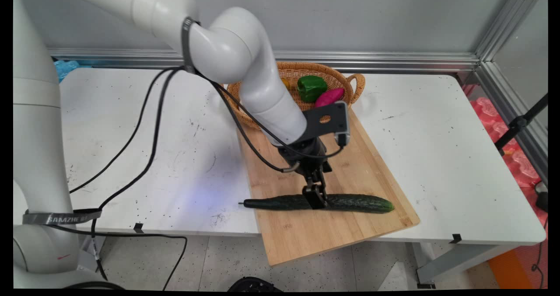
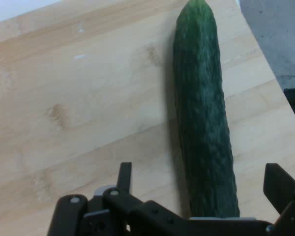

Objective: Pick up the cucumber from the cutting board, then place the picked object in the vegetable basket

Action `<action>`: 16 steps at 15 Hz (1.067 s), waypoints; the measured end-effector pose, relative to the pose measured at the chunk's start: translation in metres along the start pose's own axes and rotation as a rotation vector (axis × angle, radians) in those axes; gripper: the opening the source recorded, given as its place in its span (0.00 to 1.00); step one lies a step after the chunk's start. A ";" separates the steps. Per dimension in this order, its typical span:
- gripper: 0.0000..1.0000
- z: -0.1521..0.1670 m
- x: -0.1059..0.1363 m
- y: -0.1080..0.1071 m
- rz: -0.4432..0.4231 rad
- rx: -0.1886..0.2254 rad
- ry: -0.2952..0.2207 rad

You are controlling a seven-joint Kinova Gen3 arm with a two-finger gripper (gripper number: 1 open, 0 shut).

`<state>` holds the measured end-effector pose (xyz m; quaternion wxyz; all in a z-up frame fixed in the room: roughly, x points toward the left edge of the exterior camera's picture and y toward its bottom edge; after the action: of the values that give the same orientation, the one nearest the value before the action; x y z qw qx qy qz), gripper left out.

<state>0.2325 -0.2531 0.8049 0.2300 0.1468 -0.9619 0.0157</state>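
A long green cucumber (image 1: 319, 203) is seen lying crosswise on a wooden cutting board (image 1: 332, 230) that overhangs the near edge of the white tabletop (image 1: 437, 156). The black tool (image 1: 316, 198) is lowered onto the cucumber's middle. Behind the board, a wicker basket (image 1: 302, 71) is set, in which a green pepper (image 1: 311, 87) and a magenta item (image 1: 329, 97) are held.

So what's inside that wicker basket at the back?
In the basket: a green pepper, a magenta vegetable and a sliver of something yellow. The arm covers the basket's left part.
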 end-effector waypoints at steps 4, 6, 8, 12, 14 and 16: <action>1.00 0.018 0.008 0.001 0.010 0.000 -0.020; 1.00 0.025 0.011 0.002 0.018 -0.001 -0.028; 0.00 0.029 0.012 0.002 0.024 -0.002 -0.033; 0.00 0.033 0.013 0.002 0.041 -0.007 -0.042; 0.00 0.033 0.014 0.003 0.052 -0.008 -0.044; 0.00 0.031 0.016 0.002 0.064 -0.006 -0.044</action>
<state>0.2049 -0.2590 0.7841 0.2088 0.1153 -0.9710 0.0168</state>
